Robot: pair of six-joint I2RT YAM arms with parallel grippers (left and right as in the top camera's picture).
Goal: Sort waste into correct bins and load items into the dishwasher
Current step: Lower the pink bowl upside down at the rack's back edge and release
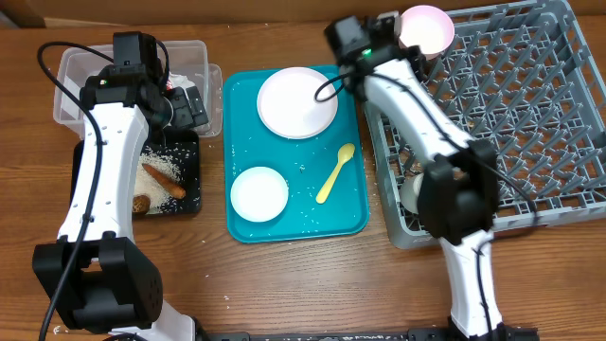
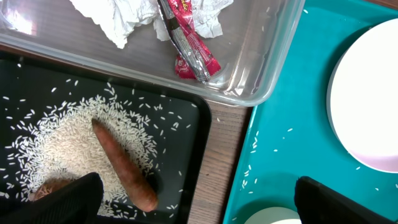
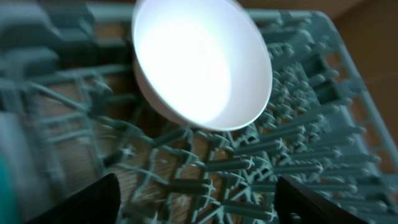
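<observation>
My left gripper (image 1: 189, 106) (image 2: 205, 208) is open and empty, over the gap between the black tray (image 1: 189, 194) (image 2: 186, 109) and the teal tray. The black tray holds rice (image 2: 62, 140), an orange-brown stick (image 2: 124, 165) and a brown chunk (image 2: 46, 190). The clear tub (image 1: 71, 80) (image 2: 273, 68) holds the napkin (image 2: 118, 15) and the red-and-white wrapper (image 2: 193, 50). My right gripper (image 1: 383, 36) (image 3: 199, 199) is open and empty just short of a pink bowl (image 1: 426, 26) (image 3: 202, 62) leaning in the grey dish rack (image 1: 511, 114) (image 3: 298, 143). The plate (image 1: 296, 101) (image 2: 367, 106), a second bowl (image 1: 258, 192) and the yellow spoon (image 1: 335, 173) lie on the teal tray.
The teal serving tray (image 1: 355, 223) (image 2: 292, 124) sits between the bins and the rack, with scattered rice grains on it. A white object (image 1: 409, 189) shows in the rack's near-left part, mostly hidden by my right arm. Bare wooden table runs along the front.
</observation>
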